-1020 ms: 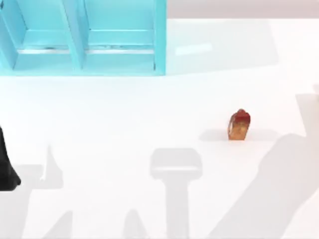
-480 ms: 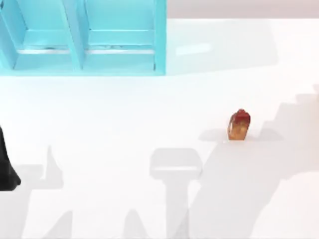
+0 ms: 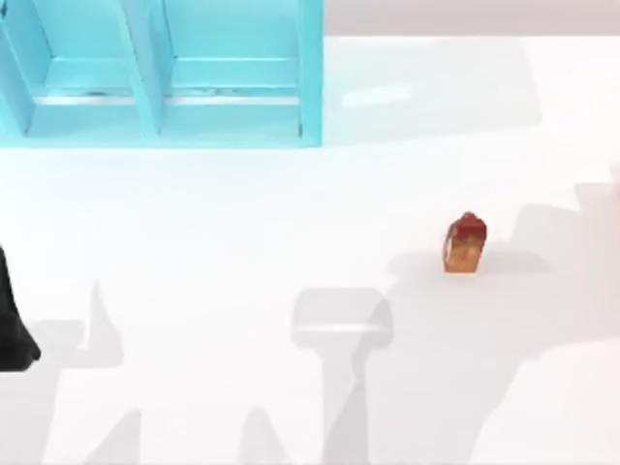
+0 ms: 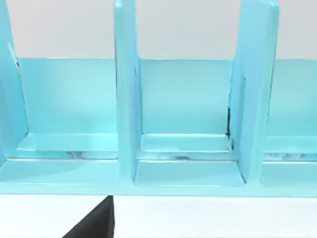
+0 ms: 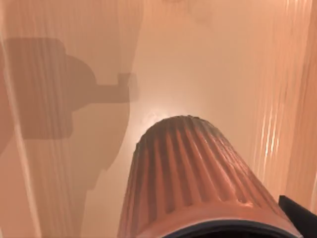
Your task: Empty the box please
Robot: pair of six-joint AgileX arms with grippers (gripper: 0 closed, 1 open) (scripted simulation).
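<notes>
Ribbed orange cylinder (image 5: 193,178) is seen close in front of right pincer (image 5: 298,216); its grip state cannot be told. Left pincer (image 4: 94,224) is parked facing teal shelf (image 4: 188,173), state likewise unclear.

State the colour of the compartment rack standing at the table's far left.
The rack is light turquoise blue, seen best in the left wrist view.

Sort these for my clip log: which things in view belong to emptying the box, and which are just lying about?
Likely the job's:
- small orange-red object, standing on the table's right half
- ribbed cylinder, close under the right wrist camera; it is not that same object

Lying about:
- blue rack of compartments, far left
- left arm, parked at the left edge
</notes>
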